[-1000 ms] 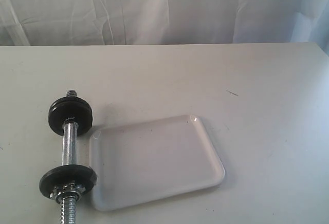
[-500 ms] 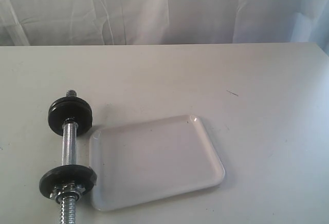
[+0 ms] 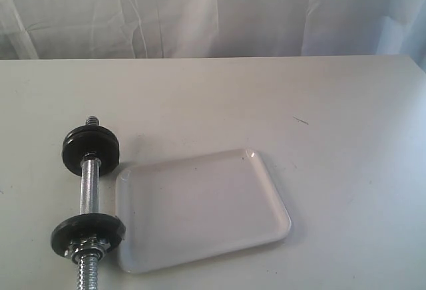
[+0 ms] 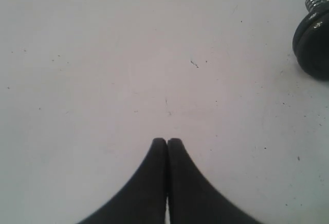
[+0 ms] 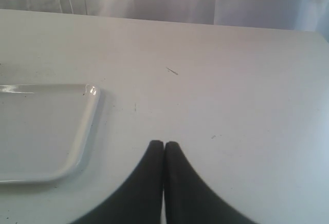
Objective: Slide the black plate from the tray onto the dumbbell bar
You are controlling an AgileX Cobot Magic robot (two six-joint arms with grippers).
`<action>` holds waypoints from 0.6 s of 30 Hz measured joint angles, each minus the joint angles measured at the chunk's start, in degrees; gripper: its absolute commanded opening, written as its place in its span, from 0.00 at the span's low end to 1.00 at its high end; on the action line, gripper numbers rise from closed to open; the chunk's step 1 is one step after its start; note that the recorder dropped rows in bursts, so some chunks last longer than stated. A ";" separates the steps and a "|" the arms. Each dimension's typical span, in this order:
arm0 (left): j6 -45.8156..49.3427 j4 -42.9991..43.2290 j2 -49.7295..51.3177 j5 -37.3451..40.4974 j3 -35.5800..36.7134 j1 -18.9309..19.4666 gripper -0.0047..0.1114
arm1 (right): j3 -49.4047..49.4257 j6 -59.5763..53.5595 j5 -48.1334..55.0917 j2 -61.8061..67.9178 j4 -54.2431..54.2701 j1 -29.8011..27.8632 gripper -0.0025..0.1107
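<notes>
With neither arm in the exterior shot, claw state comes from the wrist cams only. The left gripper point(image 4: 167, 143) has its two black fingers pressed tip to tip with nothing between them, over the bare off-white tabletop point(image 4: 103, 54). At the edge of that view, well apart from the fingers, sits the far black plate point(image 4: 312, 44), a round matte-black iron disc with a short threaded stub of the bar poking out past it. The right gripper point(image 5: 164, 144) is the same: fingers closed flat against each other and holding nothing, over bare table. The glossy white rectangular tray point(image 5: 87, 126), with its low rim and rounded corners, is off to one side of it, near but not touching. A small dark mark point(image 5: 172, 71) shows on the table beyond. In the exterior view the chrome steel dumbbell bar point(image 3: 89, 193) lies on the table just beside the tray's left edge, running front to back. The far black plate is threaded on near the back end. The near black plate point(image 3: 88, 231) is on near the front end, with a chrome collar against it and coarse thread running on toward the camera. The far one looks thicker; I can't tell whether it is one disc or two. The tray surface shows only plain white. A white draped curtain point(image 3: 200, 10) hangs behind the table.
</notes>
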 measured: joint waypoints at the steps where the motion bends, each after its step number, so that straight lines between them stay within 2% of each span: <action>1: 0.18 -0.10 0.00 -0.43 0.10 0.00 0.04 | 0.00 0.00 0.00 0.00 0.00 0.00 0.02; 6: 3.58 -0.28 0.00 -1.77 0.43 0.00 0.04 | 0.00 0.00 0.00 0.00 0.00 0.00 0.02; 11: 3.91 -0.28 0.00 -8.94 0.69 0.00 0.04 | 0.00 0.00 0.00 0.00 0.00 0.00 0.02; 18: 4.02 -0.28 0.00 -9.19 0.69 0.00 0.04 | 0.00 0.00 0.00 0.00 0.00 0.00 0.02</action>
